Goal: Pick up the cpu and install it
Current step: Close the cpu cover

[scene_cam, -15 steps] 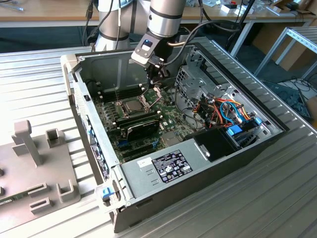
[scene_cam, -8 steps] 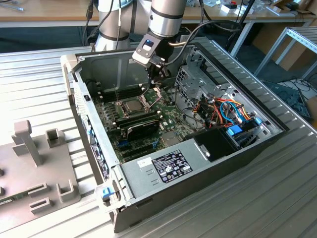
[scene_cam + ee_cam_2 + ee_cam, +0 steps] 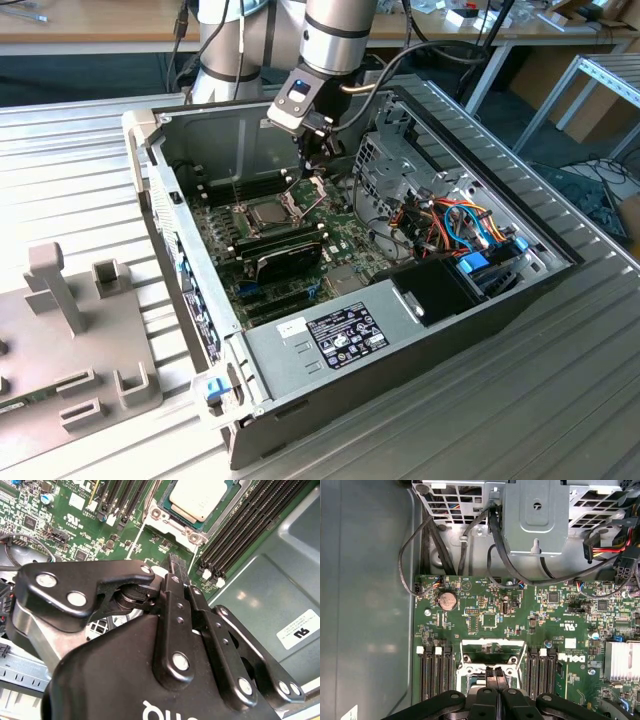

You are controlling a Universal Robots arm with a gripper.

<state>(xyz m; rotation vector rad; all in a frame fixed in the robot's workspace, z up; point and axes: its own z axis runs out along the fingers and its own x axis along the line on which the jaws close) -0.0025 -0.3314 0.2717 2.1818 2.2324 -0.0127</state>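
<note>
Plainly, the cpu (image 3: 199, 497) lies seated in its socket on the green motherboard (image 3: 75, 525), close below the claw (image 3: 495, 674), whose fingers are pressed together on nothing. In my judgement, a careless descent could nudge the chip askew and bend socket pins.

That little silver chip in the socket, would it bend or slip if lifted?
The cpu looks stiff, with a flat metal lid. Its smooth top probably slips easily. Thin and small, it is likely light and would not roll.
</note>
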